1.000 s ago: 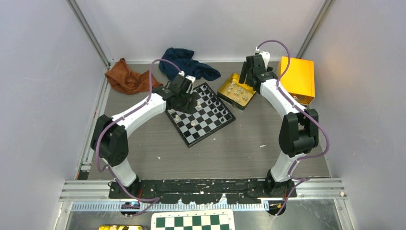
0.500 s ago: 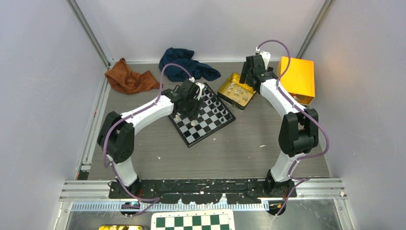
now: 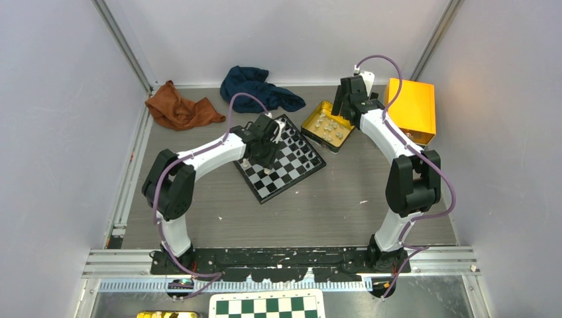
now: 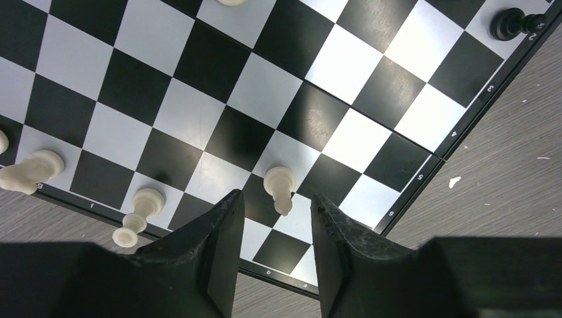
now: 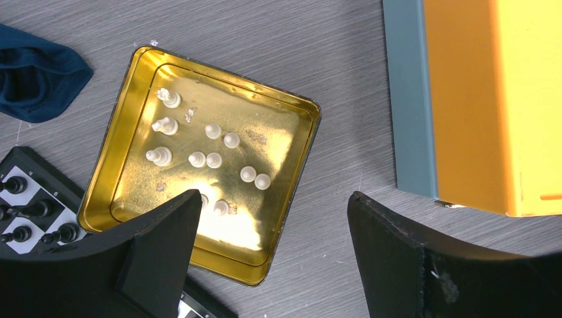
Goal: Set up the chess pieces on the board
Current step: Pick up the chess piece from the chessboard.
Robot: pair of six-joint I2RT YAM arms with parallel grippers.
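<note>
The board lies tilted mid-table with black pieces along its far right side and a few white ones. My left gripper hangs over the board's left edge. In the left wrist view its fingers stand narrowly apart over the board. A cream pawn stands just beyond the left gripper, untouched. Two more white pieces stand left of it. My right gripper is wide open and empty above a gold tin that holds several white pieces.
A yellow box sits right of the gold tin. A blue cloth and an orange-brown cloth lie at the back. A green-and-white checkered sheet lies in front of the arm bases.
My left arm has swung right and nearer over the board's left part, and its jaws have narrowed. The right arm has not moved.
</note>
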